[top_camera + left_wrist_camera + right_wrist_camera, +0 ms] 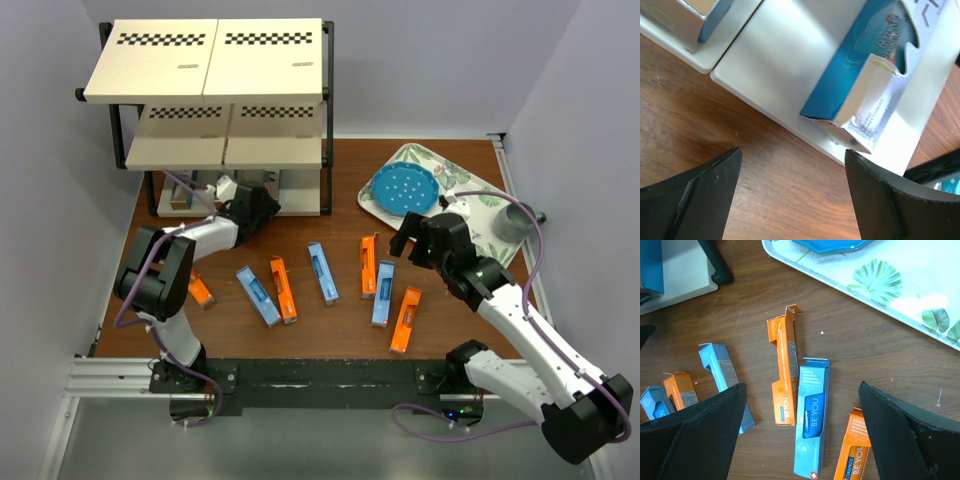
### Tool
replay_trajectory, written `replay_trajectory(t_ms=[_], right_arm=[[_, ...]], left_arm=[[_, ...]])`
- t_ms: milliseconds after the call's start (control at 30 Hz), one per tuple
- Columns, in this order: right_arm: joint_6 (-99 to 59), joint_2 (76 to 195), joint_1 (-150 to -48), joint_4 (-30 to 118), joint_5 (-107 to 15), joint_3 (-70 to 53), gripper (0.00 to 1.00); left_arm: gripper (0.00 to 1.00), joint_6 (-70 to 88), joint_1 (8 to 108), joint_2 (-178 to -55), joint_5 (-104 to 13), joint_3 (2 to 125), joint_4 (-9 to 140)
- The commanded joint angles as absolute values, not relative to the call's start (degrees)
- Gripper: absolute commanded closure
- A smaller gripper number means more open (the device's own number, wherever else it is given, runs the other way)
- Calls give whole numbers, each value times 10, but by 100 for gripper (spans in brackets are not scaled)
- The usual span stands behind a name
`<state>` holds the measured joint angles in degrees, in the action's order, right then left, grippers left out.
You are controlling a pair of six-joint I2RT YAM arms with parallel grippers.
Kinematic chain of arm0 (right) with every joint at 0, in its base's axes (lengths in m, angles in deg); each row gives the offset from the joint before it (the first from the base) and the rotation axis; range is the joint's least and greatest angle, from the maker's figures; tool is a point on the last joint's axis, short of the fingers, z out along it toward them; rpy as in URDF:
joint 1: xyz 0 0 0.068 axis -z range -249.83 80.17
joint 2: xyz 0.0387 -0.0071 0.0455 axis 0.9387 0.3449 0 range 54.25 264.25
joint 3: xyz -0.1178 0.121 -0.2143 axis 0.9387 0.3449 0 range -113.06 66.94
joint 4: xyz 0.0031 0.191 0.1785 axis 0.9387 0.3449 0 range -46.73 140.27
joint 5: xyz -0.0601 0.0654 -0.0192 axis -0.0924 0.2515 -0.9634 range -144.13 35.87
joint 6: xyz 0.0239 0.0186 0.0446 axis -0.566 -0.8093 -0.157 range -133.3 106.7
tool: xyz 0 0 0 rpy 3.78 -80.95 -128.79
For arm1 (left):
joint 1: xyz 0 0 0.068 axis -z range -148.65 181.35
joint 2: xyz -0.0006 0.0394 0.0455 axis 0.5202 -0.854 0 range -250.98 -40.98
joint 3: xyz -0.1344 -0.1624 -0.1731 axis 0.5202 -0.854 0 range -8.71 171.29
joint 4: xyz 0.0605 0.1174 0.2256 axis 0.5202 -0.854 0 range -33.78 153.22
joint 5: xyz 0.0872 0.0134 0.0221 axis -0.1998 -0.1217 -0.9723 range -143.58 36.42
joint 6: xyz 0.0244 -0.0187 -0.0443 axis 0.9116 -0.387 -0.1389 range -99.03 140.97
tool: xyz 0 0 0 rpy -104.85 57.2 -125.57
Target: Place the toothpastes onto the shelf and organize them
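Shelf lies behind left gripper (792,195) overhead | its jaws spread, empty | right gripper (802,437) spread, empty

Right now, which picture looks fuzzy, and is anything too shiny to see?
Left wrist view: the blue carton on the cream board is close and soft, its silver end glaring. Right wrist view: the orange carton is sharp, but the floral tray washes out white. Top view: even light, dim under the shelf.

Legible print, right wrist view: blue carton (812,420), "BE YOU"; orange carton (783,375) touching its left side, "BE YOU"; lower orange carton (855,455), "BE YOU".
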<state>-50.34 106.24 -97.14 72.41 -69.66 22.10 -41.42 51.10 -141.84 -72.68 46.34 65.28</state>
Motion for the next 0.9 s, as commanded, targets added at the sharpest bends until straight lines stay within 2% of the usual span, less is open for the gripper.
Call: replay_trajectory(t_ms=[0, 167, 500, 600, 867], right_arm=[[-487, 1063, -970, 713, -696, 222, 2], [-481, 1078, -970, 692, -677, 230, 2], [-473, 1122, -970, 645, -639, 233, 2], [-470, 1138, -970, 630, -627, 232, 1], [-467, 1186, -970, 596, -579, 220, 2]], left_arm=[[11, -390, 506, -1344, -712, 449, 665], [10, -355, 506, -1261, -719, 395, 636], [6, -266, 506, -1049, -861, 303, 513], [4, -246, 505, -1002, -872, 273, 492], [4, -283, 466, -961, -890, 221, 414]])
